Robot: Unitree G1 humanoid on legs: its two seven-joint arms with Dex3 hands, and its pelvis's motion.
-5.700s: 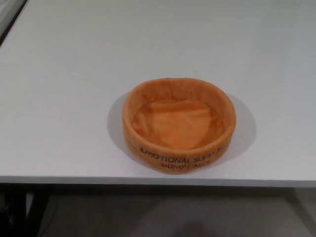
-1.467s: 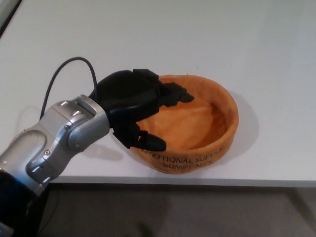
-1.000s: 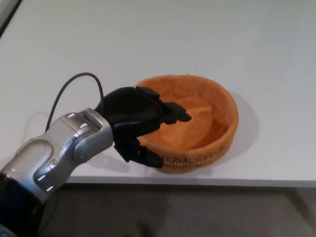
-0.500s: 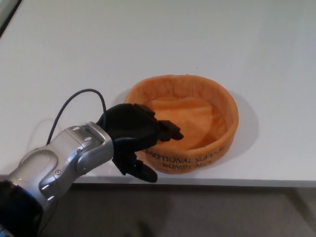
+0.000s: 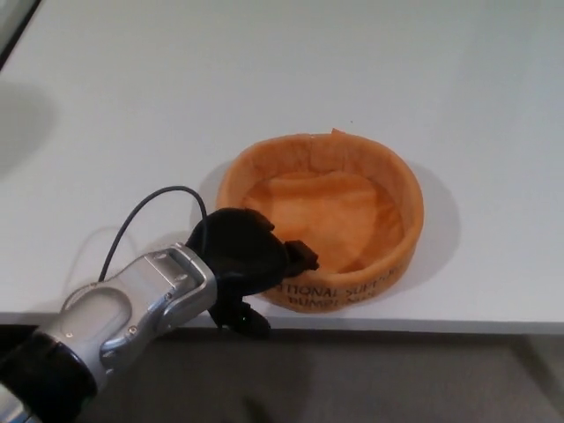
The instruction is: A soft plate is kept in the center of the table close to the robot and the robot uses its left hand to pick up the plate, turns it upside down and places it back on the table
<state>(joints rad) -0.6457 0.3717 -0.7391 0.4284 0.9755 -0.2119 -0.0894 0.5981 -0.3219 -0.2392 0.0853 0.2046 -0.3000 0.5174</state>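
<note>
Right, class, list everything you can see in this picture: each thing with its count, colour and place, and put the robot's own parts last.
Soft plate: one, orange, with raised sides and black lettering on its near wall, upright near the table's front edge.
Table: one, white, filling most of the view.
Floor: grey-brown, below the table's front edge.
Cable: one, black, looping over the table from the left arm.
Left arm: one, silver, coming in from the lower left.
Left hand: one, black, at the plate's near-left wall, fingers over the rim and thumb below outside; grip unclear.
Right hand: not in view.
</note>
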